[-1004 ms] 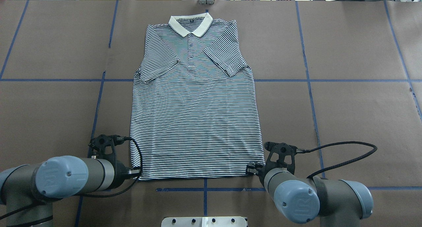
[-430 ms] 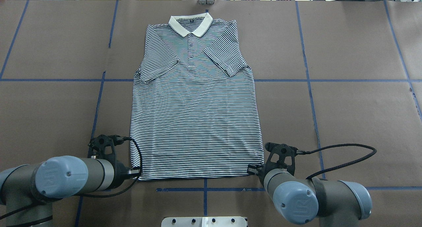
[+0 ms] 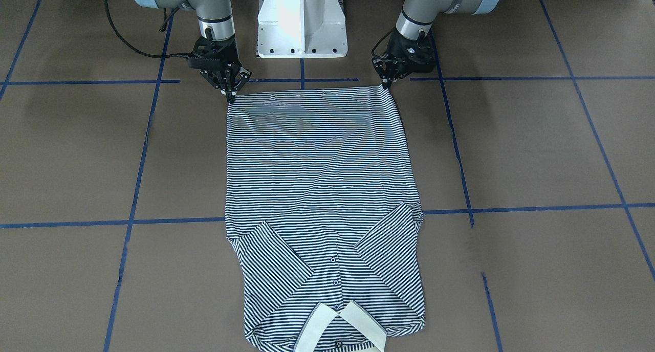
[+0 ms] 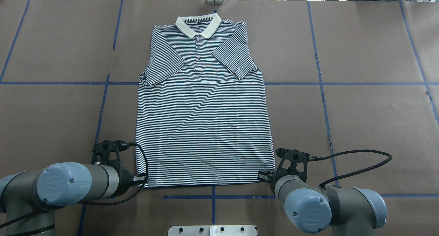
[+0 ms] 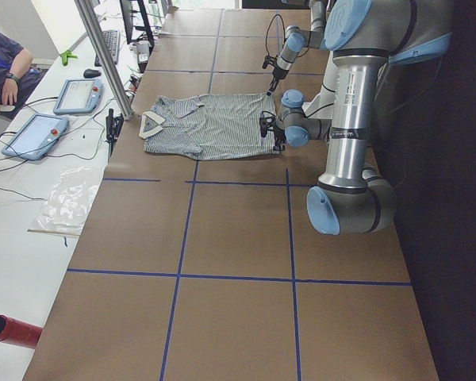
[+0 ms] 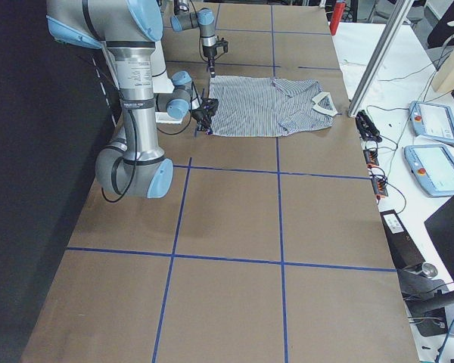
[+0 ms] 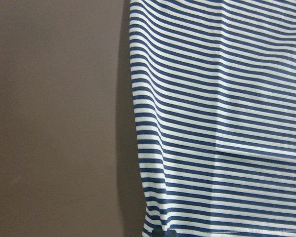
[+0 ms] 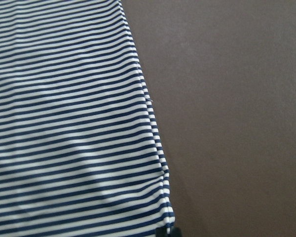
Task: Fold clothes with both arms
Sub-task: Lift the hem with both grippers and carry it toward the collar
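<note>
The striped polo shirt (image 4: 202, 126) lies flat, front up, on the brown table. Its cream collar (image 4: 199, 26) is at the far side and both sleeves are folded in over the chest. My left gripper (image 4: 140, 178) is at the near-left hem corner, with its fingertips pinched together on the hem in the left wrist view (image 7: 160, 233). My right gripper (image 4: 263, 176) is at the near-right hem corner and is also pinched shut on the hem in the right wrist view (image 8: 170, 231). In the front view the left gripper (image 3: 385, 84) and the right gripper (image 3: 230, 93) both hold the hem low at the table.
The white pedestal base (image 3: 302, 19) stands between the arms, just behind the hem. Blue tape lines (image 4: 322, 83) cross the brown table cover. Beyond the collar a metal post (image 5: 103, 55), tablets (image 5: 36, 135) and a seated person (image 5: 4, 63) are at the operators' side.
The right gripper has closed on the near-right hem corner. The left arm and the rest of the shirt have not visibly moved.
</note>
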You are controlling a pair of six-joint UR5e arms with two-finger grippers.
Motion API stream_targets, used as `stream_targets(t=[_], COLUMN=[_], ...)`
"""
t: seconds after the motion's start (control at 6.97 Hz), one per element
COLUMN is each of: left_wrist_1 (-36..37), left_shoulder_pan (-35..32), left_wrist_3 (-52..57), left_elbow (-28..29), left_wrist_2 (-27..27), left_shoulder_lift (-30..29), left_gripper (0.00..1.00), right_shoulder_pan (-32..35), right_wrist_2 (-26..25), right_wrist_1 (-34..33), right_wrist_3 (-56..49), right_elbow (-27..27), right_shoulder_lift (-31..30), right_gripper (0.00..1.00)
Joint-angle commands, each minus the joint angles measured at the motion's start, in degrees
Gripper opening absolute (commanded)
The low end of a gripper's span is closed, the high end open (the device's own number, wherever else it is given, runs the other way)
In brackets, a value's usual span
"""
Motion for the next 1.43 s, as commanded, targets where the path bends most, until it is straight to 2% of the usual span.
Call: stream_targets(t=[0.0, 0.14, 0.29, 0.43, 0.57, 0.72, 0.86, 1.0, 1.15, 1.29], left_wrist_1=[9.04, 23.48, 35.2, 42.97, 44.71, 44.72, 44.55, 44.37, 44.2, 44.11], left_shoulder_pan=[-0.61, -0.44, -0.78, -1.31, -3.23, -4.38, -4.91, -8.92, -13.31, -16.57], left_wrist_3=[0.83, 0.75, 0.66, 0.58, 0.58, 0.75, 2.58, 6.25, 10.03, 12.33], left_elbow=[-9.74, -19.83, -26.89, -29.14, -29.16, -28.9, -27.07, -23.83, -20.23, -17.24], left_wrist_2=[-2.53, -6.03, -6.41, -7.02, -9.73, -10.45, -10.28, -10.11, -10.46, -10.46], left_shoulder_lift=[-0.24, -3.11, -9.49, -15.82, -17.45, -17.47, -17.82, -18.6, -19.39, -20.88], left_gripper=[0.0, 0.0, 0.0, 0.0, 0.0, 0.0, 0.0, 0.0, 0.0, 0.0], right_shoulder_pan=[1.58, 1.5, 1.5, 1.42, 3.33, 5.61, 7.72, 12.7, 18.76, 24.82], right_wrist_2=[0.49, 1.01, 3.98, 6.7, 10.3, 12.07, 12.18, 12.18, 15.14, 19.43], right_wrist_1=[-0.63, -2.28, -10.04, -18.91, -24.74, -26.97, -29.17, -31.1, -30.78, -30.42], right_wrist_3=[-0.38, -0.38, -0.38, -0.38, -0.38, -0.64, -4.38, -8.6, -10.99, -15.27], right_elbow=[8.75, 17.5, 26.55, 35.52, 40.83, 40.27, 36.09, 26.65, 20.03, 17.96], right_shoulder_lift=[-5.11, -10.72, -11.91, -11.66, -10.44, -8.34, -1.1, 9.94, 14.05, 15.14], right_gripper=[0.0, 0.0, 0.0, 0.0, 0.0, 0.0, 0.0, 0.0, 0.0, 0.0])
